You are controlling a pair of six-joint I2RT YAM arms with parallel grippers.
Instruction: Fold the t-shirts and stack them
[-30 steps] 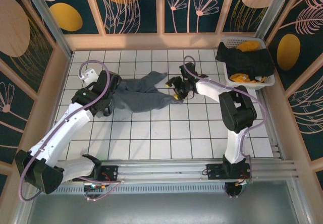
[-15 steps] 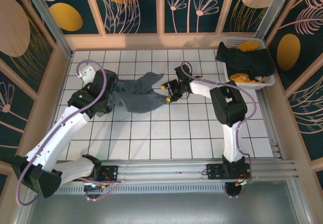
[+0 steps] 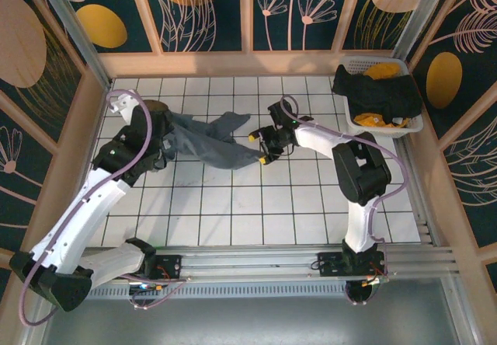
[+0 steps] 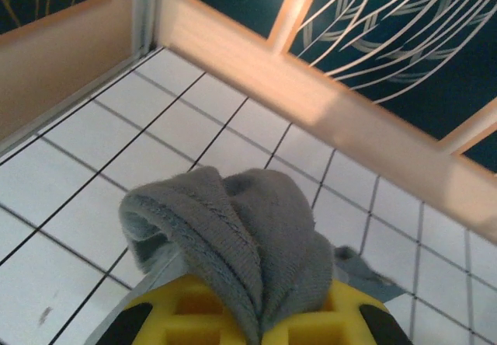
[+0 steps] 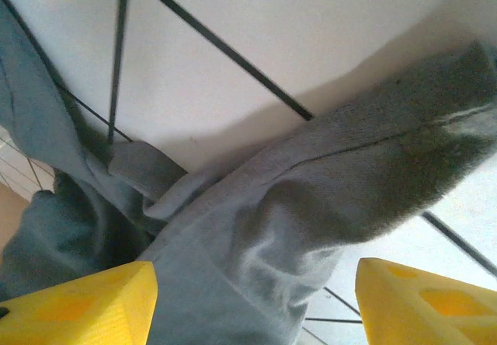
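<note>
Table [image 3: 233, 205]: near tiles bare, wide passage between arms.
Back wall [image 3: 233, 64]: tile strip before it open at centre.
Grey t-shirt [image 3: 210, 147]: bunched band across left-centre, from left gripper [image 3: 163, 131], clamped on it, to right gripper [image 3: 259, 148], fingers spread.
Basket [image 3: 410, 126]: fills far right corner, heaped with black shirt [image 3: 377, 88].
Left arm [image 3: 85, 205]: slants along left side.
Right arm [image 3: 361, 170]: elbow over right-centre tiles.

White-tiled table [image 3: 233, 205] inside a printed enclosure.
Dark grout lines cross the tiles; pale wooden frames [image 3: 233, 64] hold dark teal wall panels [image 3: 311, 26] with orange ovals and pink leaf drawings; an aluminium rail [image 3: 272, 253] edges the near side.
</note>
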